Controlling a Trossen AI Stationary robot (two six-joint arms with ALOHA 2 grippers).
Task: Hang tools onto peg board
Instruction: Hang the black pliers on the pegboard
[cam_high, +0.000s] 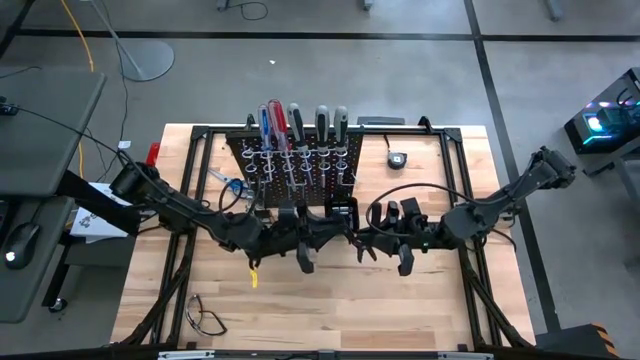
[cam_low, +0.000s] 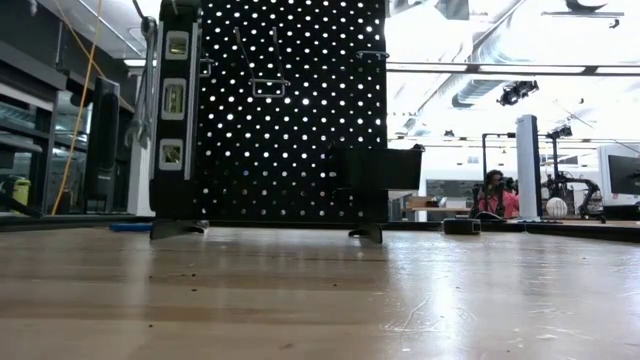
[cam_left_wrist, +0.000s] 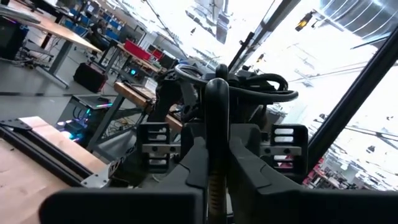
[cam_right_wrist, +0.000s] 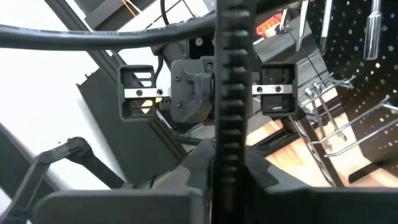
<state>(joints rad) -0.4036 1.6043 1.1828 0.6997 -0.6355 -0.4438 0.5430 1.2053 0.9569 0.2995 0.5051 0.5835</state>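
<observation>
Centrally, both arms' fingers pinching one dark tool (cam_left_wrist: 217, 124), peg board (cam_high: 300, 160) behind, safety glasses (cam_high: 205, 318) aside

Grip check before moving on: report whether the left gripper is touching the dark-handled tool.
Touching. The left wrist view shows the left gripper with its fingers pressed against both sides of the dark-handled tool, no gap showing.

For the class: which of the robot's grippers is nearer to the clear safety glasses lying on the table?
Left. The left gripper sits mid-table, diagonally across bare wood from the safety glasses near the front-left corner; the right gripper is farther away, beyond the left one.
</observation>
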